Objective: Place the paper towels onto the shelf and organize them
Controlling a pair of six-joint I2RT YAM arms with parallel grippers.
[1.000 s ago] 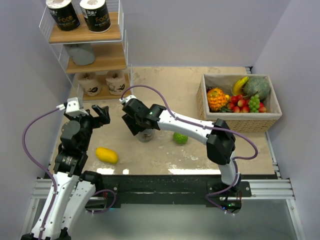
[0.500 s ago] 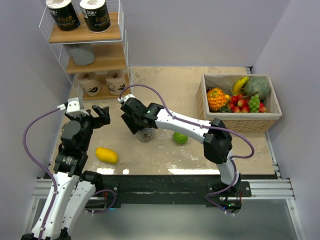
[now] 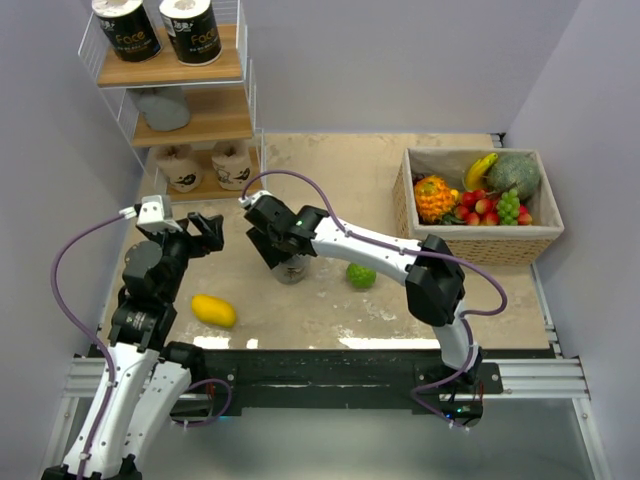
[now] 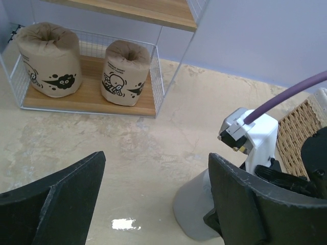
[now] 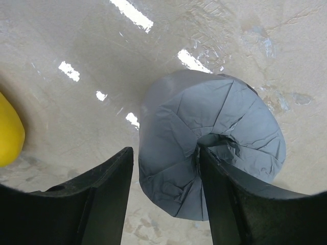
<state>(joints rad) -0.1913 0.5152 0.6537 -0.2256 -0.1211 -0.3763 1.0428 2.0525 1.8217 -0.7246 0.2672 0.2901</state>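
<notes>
The shelf (image 3: 175, 70) stands at the far left. It holds two black-wrapped paper towels (image 3: 127, 28) on the top board, one grey roll (image 3: 163, 108) on the middle board and two tan rolls (image 3: 232, 165) on the bottom board (image 4: 92, 104). A second grey roll (image 5: 209, 153) stands on the table (image 3: 291, 270). My right gripper (image 5: 166, 204) is open over it, one finger in its centre hole and one outside its wall with a small gap. My left gripper (image 4: 153, 204) is open and empty, just left of that roll (image 4: 196, 214), facing the tan rolls (image 4: 126, 71).
A yellow oval fruit (image 3: 214, 310) lies near my left arm and shows at the right wrist view's left edge (image 5: 9, 135). A round green fruit (image 3: 361, 276) lies right of the grey roll. A wicker basket (image 3: 480, 245) of fruit stands at the right.
My left gripper has shifted slightly to the right. My right gripper has stayed over the grey roll with only a small shift.
</notes>
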